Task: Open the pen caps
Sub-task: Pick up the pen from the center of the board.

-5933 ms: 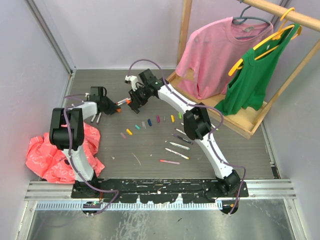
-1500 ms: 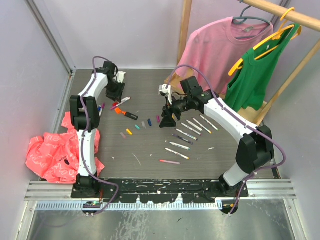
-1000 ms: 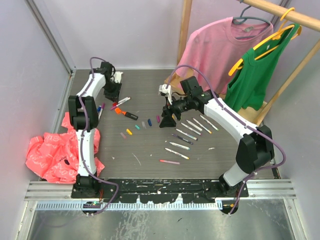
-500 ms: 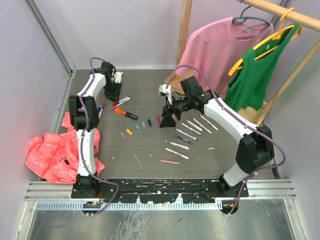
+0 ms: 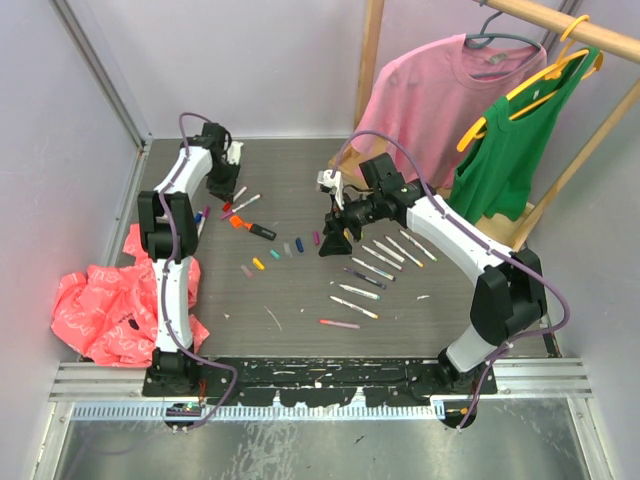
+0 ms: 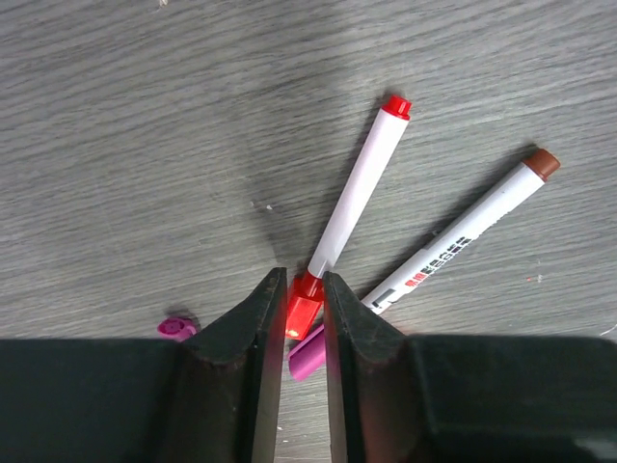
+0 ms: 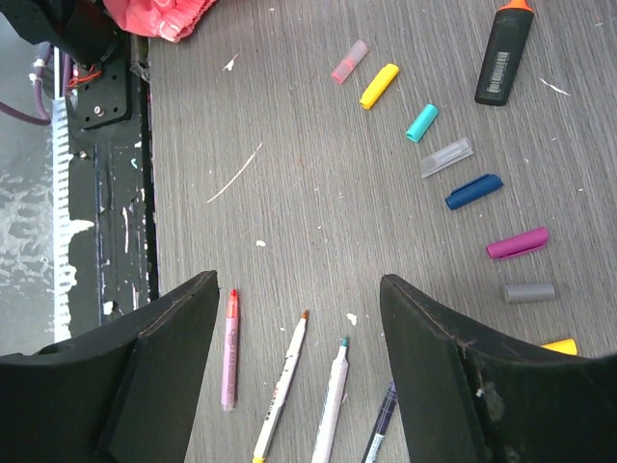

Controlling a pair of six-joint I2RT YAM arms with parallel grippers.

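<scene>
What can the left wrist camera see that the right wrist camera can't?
Only the left wrist view shows the left hand's part-open fingers around the red plastic cap of a slim white pen, with a brown-ended white pen beside it. Only the right wrist view shows the open right hand, a row of loose coloured plastic caps and a thick orange-and-black marker. Both show the grey wood-grain table.
</scene>
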